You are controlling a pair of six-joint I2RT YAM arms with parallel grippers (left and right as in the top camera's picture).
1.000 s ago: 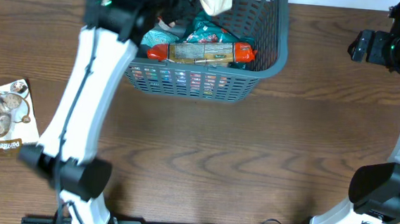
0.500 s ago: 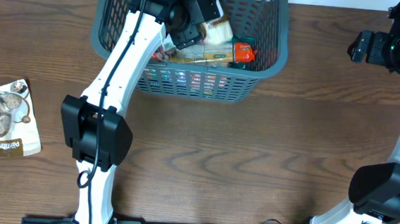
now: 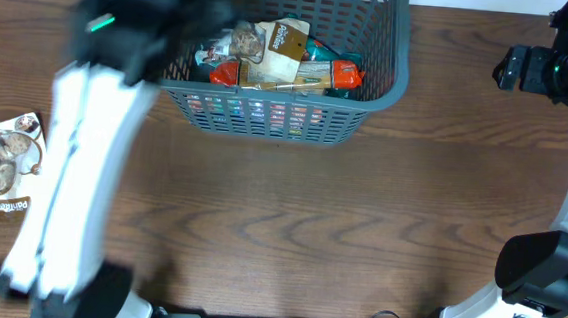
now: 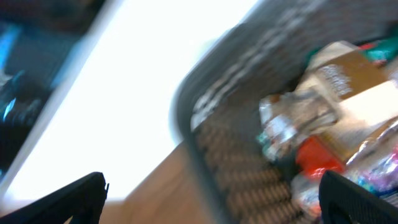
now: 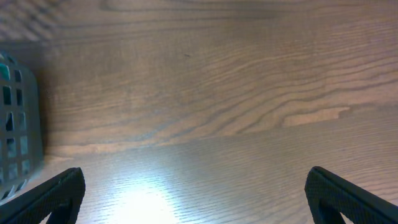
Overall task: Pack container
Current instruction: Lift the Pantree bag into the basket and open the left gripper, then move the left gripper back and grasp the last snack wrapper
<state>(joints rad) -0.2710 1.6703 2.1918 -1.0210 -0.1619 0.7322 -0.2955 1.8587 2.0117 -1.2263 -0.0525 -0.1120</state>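
One container (image 3: pixel 297 115), one stray packet (image 3: pixel 3 164) well left of it

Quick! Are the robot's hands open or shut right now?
Left gripper: open, holding nothing.
Right gripper: open, holding nothing.

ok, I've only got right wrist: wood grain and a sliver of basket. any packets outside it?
Observer: One. A snack packet lies flat on the table on the left arm's side, well apart from the container.
Operator: left gripper holding anything?
Observer: No. The left gripper is open, nothing between its fingers, though that view is blurred.
Operator: what's on top in the basket?
Observer: A brown packet; a long packet with orange ends lies nearer the front wall.
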